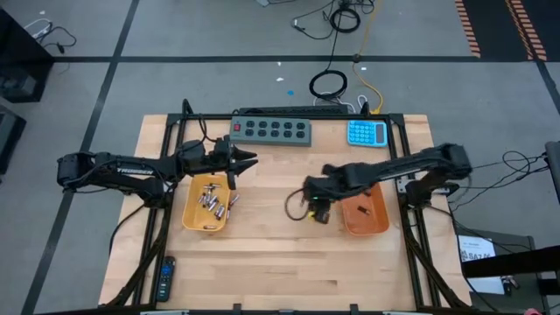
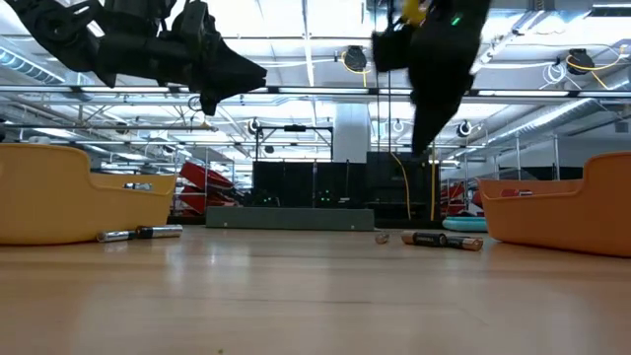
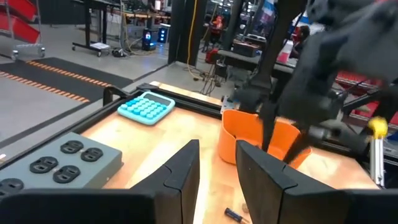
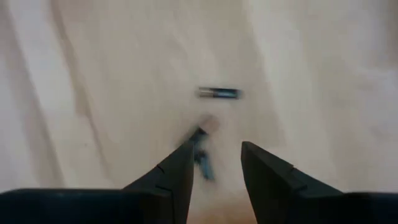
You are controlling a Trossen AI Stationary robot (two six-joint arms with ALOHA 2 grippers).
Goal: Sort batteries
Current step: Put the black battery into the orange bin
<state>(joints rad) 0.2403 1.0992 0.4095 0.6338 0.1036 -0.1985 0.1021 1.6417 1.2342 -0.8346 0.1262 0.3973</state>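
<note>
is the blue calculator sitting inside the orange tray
No, the blue calculator lies on the table's far edge, apart from the orange tray.

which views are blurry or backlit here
Right wrist view: motion-smeared, the battery on the wood soft-edged, another by the right tool streaked. Left wrist view: the near right arm is a blur; the calculator stays sharp. Low view: bright ceiling lights leave both arms as silhouettes. High view: even light, no blur.
</note>
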